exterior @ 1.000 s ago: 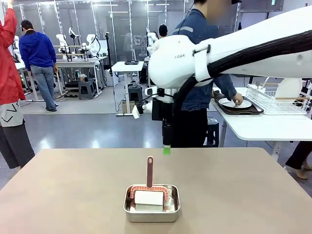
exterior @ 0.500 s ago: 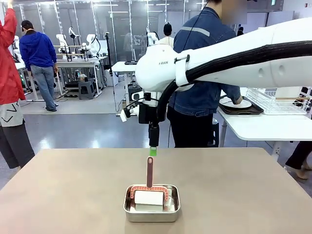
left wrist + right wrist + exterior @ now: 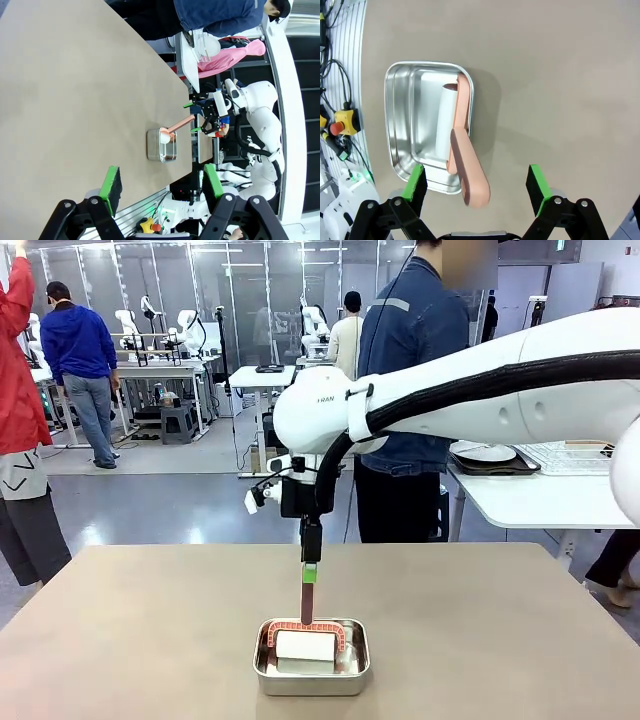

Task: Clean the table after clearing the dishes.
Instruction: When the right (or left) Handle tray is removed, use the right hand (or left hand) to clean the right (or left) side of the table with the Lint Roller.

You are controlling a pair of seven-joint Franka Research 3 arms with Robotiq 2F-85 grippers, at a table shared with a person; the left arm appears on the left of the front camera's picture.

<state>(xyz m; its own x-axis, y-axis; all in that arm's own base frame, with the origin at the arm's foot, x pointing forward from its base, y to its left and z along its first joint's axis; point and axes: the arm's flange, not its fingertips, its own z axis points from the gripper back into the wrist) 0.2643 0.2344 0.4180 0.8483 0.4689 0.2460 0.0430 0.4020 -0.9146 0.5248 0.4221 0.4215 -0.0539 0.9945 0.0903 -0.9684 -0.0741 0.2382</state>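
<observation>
Roller handle (image 3: 467, 175), upright at 12 o'clock rim of pan (image 3: 402, 130), sits betw. spread, unclamped fingers of R gripper (image 3: 476, 186).

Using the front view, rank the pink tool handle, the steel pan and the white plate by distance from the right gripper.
From the right gripper:
1. Upright salmon-pink tool handle, right at its tips.
2. Small rectangular steel pan, lower, holding the tool.
3. Round white plate, far right on the white side table.
</observation>
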